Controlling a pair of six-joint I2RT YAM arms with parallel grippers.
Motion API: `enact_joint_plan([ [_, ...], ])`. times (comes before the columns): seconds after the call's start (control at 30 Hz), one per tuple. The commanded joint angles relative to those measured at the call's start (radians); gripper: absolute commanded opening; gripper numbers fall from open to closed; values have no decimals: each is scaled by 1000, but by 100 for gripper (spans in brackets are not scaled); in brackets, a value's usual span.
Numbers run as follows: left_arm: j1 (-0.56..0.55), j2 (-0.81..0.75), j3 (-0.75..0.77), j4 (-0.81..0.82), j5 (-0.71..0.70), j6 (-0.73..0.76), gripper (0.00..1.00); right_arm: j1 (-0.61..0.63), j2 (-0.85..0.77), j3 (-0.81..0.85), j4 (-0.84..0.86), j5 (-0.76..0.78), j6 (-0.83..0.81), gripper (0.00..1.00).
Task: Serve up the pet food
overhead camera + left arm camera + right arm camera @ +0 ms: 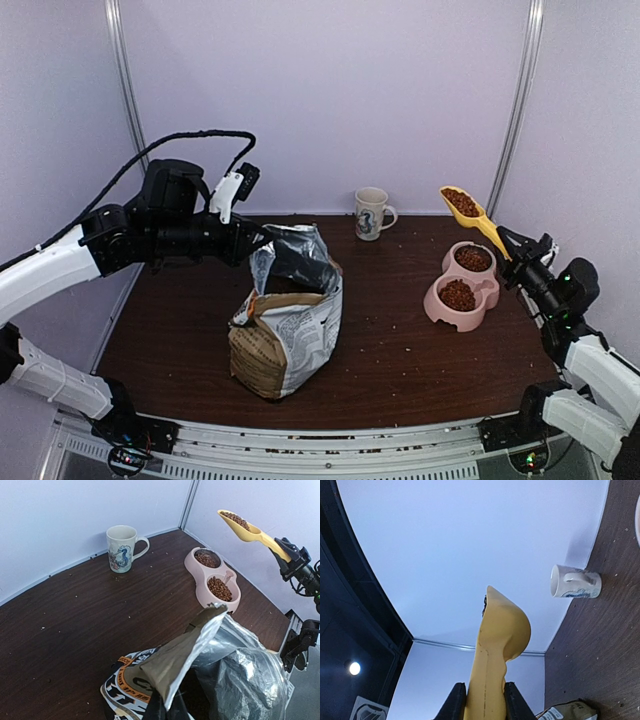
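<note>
White links (40, 275), black joints (170, 192); looped black cable (200, 133)

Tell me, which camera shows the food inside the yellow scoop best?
The left wrist view: the yellow scoop opens toward it, its pet food plainly visible. The top view shows the same load, smaller. The right wrist view shows only the scoop's underside.

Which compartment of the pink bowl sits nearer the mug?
The far compartment, toward the back wall; the near compartment lies closer to the arms' bases.
</note>
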Motion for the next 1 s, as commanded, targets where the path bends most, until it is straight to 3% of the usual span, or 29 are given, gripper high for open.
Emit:
enact_joint_plan([
  [0.0, 13, -36, 30, 69, 7, 24, 0, -124, 16, -34, 40, -13, -45, 19],
  [0.3, 18, -37, 29, 66, 12, 29, 0, -275, 77, 11, -137, -24, -210, 19],
  [0.97, 25, -29, 33, 65, 23, 37, 0, -293, 189, 185, -522, 49, -511, 18],
])
